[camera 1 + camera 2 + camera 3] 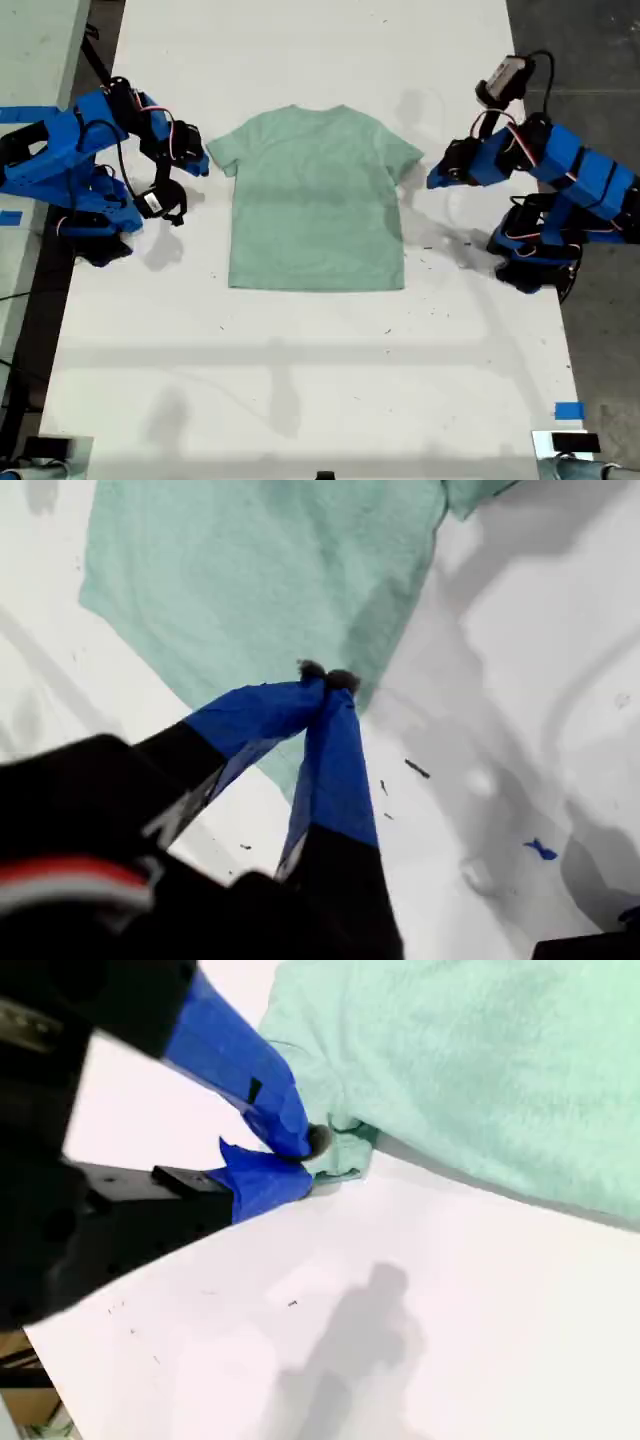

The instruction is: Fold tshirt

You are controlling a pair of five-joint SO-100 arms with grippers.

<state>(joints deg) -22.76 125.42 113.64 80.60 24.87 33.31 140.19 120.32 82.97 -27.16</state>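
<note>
Ext view's left: my second gripper [203, 165] is at the sleeve tip on that side of the tshirt [315, 200]. In the second wrist view the jaws are closed over the sleeve edge, with no cloth held.

Centre: tshirt lies flat on the white table [300, 380], neck toward the far edge, hem toward the cam, both sleeves spread. No fold made yet. A few light wrinkles across the chest, otherwise smooth.

Ext view's right: my first gripper [432, 182] sits just beside the other sleeve. In the first wrist view the jaws are closed tip to tip w/ nothing seen between them, hovering by the shirt's side edge below that sleeve. No hold on cloth there.

Step in hand, as I judge it: get both sleeves/sides gripped, then fold inward.

How to do it well:
- First gripper needs to open, drop to table lvl at the sleeve edge and close on cloth. Shut as it is, it would only push the fabric.
- Second gripper needs to open and close on cloth too. Lift slow, else the hem prob slips out.
- Lift just enough to clear the table and carry the sleeve over toward the midline. Too high drags the whole shirt, since it's soft and light.
- Keep the hem square to the table edge and don't tug sideways.
- Risk: pulling w/ one arm only skews the shirt toward ext view's left.
</note>
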